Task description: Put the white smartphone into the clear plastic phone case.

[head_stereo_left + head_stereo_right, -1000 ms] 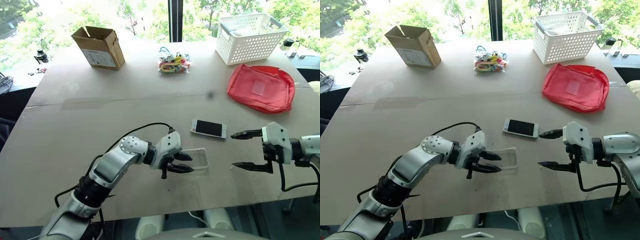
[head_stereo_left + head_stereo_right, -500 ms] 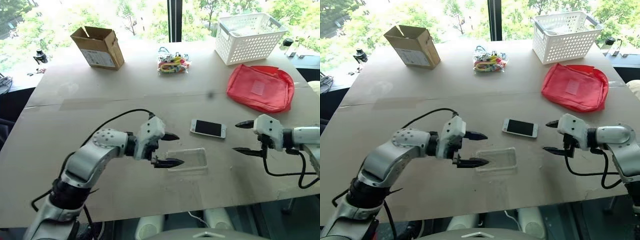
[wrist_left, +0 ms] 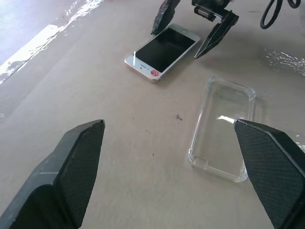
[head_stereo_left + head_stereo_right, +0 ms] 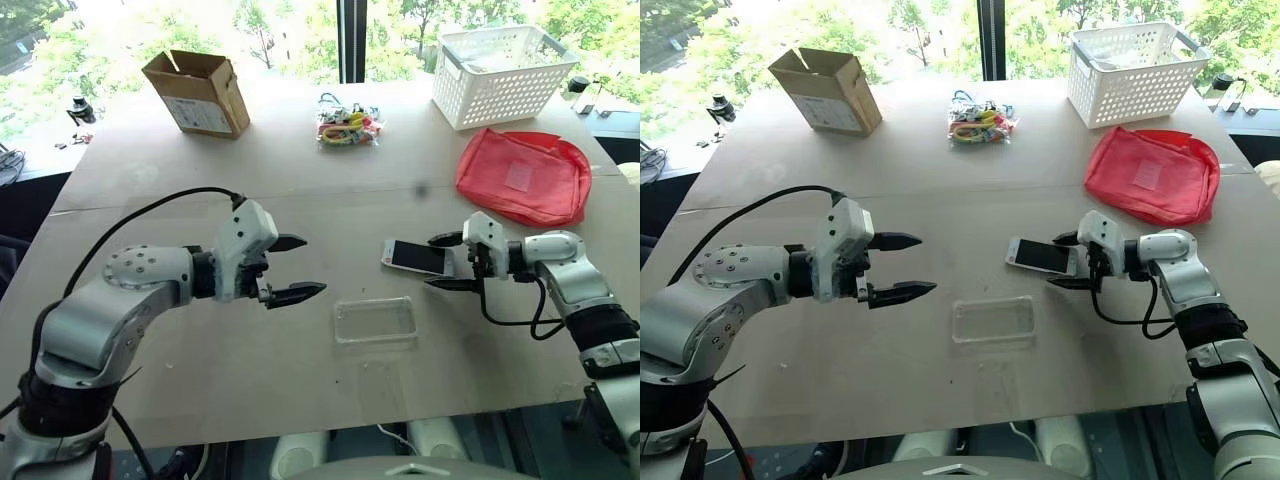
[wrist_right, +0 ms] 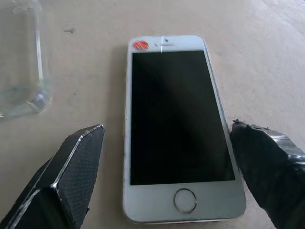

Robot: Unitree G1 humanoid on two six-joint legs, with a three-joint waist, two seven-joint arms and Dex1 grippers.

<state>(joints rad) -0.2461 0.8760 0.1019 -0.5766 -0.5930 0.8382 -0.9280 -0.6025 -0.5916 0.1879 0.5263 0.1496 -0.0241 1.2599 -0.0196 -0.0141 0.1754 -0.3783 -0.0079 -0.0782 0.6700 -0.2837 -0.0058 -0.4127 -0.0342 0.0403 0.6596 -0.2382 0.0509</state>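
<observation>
The white smartphone (image 4: 415,257) lies flat on the table, dark screen up, with a small red mark near one end (image 5: 176,124). My right gripper (image 4: 442,262) is open at the phone's right end, one finger on each side of it, and I cannot tell if they touch it. The clear plastic phone case (image 4: 376,321) lies empty on the table just in front of the phone (image 3: 221,126). My left gripper (image 4: 300,268) hovers open above the table, left of the case, holding nothing.
At the back stand a cardboard box (image 4: 197,93), a bag of colourful small items (image 4: 347,125) and a white basket (image 4: 505,73). A red pouch (image 4: 522,174) lies behind the right arm. The table's front edge (image 4: 330,420) runs close below the case.
My left gripper let go of the case, opened and drew up and to the left. My right gripper moved left and forward until its open fingers came around the phone's end.
</observation>
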